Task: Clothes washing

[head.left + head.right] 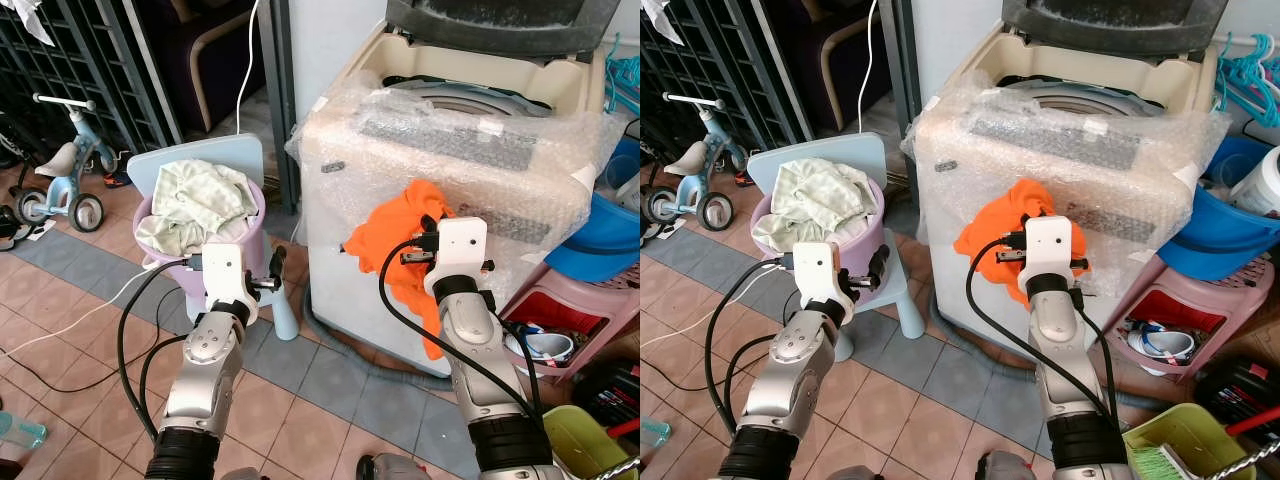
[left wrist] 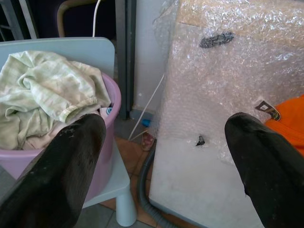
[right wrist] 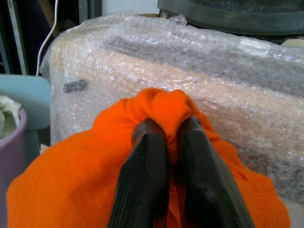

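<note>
Now right gripper (image 3: 173, 142) pinching bunched orange garment (image 3: 71, 190); left gripper (image 2: 166, 156) spread wide, empty.

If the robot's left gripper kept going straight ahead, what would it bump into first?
Probably the bubble-wrapped washing machine: the left gripper, fingers wide open, points at its front corner, with the purple laundry basket off to one side. Depth is hard to judge.

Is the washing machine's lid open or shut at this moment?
Open. The dark lid stands raised at the back of the washing machine, and the drum opening shows beneath it.
</note>
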### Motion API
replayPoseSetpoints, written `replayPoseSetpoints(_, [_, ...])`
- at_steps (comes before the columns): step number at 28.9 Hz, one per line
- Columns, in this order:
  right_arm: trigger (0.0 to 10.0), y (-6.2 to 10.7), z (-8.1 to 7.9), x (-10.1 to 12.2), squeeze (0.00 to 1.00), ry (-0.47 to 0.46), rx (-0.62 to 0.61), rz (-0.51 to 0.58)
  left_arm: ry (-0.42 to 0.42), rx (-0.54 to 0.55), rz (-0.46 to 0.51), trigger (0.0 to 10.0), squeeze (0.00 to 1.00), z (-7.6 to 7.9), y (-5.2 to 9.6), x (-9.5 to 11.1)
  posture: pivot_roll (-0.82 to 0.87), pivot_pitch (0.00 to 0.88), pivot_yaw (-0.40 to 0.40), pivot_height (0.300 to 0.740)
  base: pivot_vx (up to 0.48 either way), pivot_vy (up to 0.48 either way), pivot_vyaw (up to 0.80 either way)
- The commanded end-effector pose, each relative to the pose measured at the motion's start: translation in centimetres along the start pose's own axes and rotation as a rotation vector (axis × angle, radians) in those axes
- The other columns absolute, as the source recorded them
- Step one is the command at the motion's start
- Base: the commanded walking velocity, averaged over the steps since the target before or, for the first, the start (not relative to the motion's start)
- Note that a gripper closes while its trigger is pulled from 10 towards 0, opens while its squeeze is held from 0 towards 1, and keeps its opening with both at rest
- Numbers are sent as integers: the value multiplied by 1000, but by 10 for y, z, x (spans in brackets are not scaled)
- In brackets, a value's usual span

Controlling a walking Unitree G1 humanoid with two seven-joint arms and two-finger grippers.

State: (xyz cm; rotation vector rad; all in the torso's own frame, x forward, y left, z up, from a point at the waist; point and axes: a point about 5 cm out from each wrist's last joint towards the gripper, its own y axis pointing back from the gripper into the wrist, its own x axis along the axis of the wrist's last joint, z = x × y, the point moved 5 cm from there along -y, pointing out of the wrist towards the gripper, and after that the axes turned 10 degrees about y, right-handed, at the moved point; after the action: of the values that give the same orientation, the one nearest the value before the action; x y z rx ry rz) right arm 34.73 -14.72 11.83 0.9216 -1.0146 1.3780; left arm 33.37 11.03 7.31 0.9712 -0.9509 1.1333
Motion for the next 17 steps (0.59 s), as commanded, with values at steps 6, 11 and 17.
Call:
replayPoseSetpoints(6, [10000,-3,-19,14,0,-20,49,49,-93,41,42,10000,0,-2,-4,9,-37,0,57,740,0,0,0])
replayPoseSetpoints(11, [10000,-6,-18,16,0,-22,48,54,-88,38,49,10000,0,-2,-4,10,-31,0,51,740,0,0,0])
replayPoseSetpoints(17, [10000,-10,-15,24,0,-18,47,86,-54,67,56,10000,0,-8,-2,10,-32,0,50,740,98,0,0])
